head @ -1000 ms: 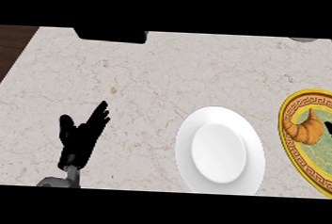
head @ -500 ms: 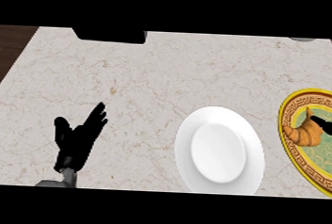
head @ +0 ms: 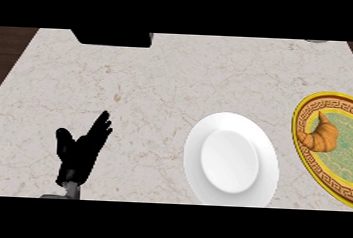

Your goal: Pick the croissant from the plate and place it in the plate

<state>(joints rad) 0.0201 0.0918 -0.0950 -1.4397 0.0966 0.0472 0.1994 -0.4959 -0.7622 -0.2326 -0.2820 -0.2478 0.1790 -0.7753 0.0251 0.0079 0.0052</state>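
On the pale marbled counter (head: 174,76), the golden-brown croissant (head: 321,137) lies on the yellow-rimmed patterned plate (head: 310,110) at right, beside 1 plain white plate (head: 231,159). The left hand (head: 77,154) rests open, fingers straight, holding nothing.

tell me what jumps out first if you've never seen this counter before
The eye goes first to the yellow-rimmed plate at the counter's right edge, with the croissant lying on its left part. Just left of it sits the plain white plate, nothing on it. At lower left the left hand stands out black against the pale marble counter, fingers straight and open; the right hand does not show.
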